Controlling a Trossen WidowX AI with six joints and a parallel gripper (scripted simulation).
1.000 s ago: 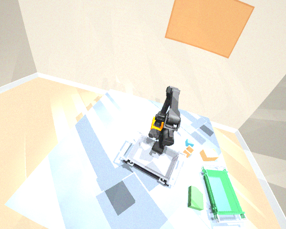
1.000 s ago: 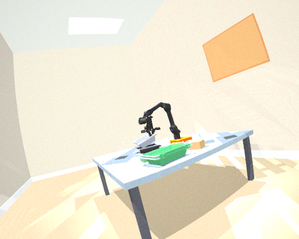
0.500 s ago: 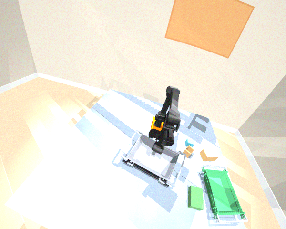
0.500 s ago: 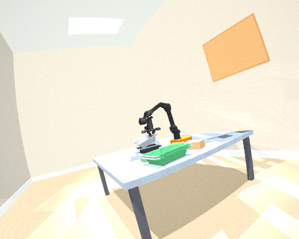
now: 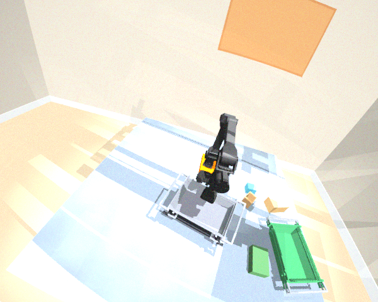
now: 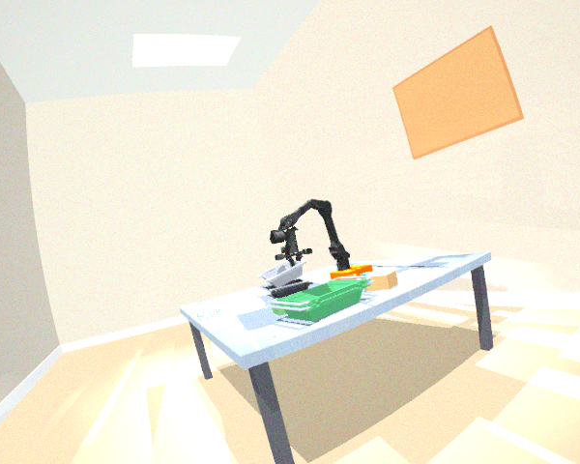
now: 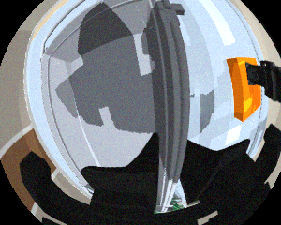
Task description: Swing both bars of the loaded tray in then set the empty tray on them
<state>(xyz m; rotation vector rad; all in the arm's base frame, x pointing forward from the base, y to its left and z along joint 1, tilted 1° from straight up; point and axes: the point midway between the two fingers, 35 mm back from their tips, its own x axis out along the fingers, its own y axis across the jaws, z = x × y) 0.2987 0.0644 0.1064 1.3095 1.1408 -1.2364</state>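
My gripper is shut on a long wall of the grey empty tray and holds it up. The grey tray is tilted in the exterior view. A dark ribbed tray stands on the table just below it; its load is hidden. Thin wire bars show beyond both ends of the grey tray in the top view; which tray each belongs to is unclear, and so is the position of the dark tray's bars.
A green tray with wire bars stands to the right. Near it are a green block and a tan block. A small orange block and a cyan block lie beyond the grey tray's right end.
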